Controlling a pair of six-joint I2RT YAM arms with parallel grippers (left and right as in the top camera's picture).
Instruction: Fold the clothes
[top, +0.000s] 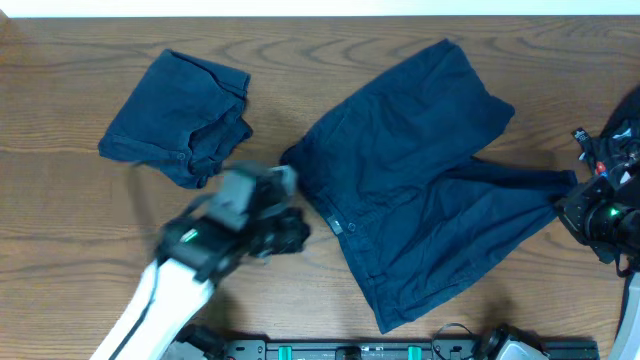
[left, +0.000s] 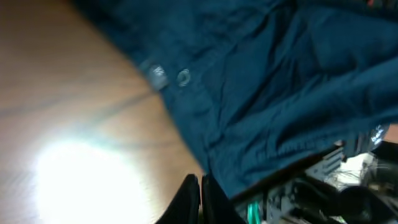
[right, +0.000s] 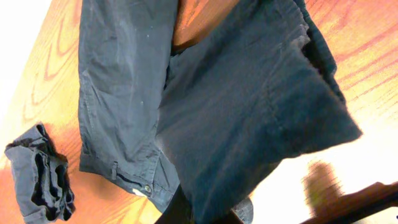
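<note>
The right gripper (top: 568, 200) is clamped on the spread shorts' (top: 420, 150) 3 o'clock leg (top: 505, 185), likely to fold it over; the left gripper (left: 200, 196), closed and empty, hovers by the 9 o'clock waistband (top: 322, 195).

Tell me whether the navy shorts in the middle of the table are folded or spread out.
Spread out: the middle shorts lie opened out, both legs apart, waistband button showing. The other shorts sit folded upper left.

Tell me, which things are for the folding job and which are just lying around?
For the job:
- spread-out shorts
- bundled shorts

Just there:
- wooden table
- black rail along the table's near edge
</note>
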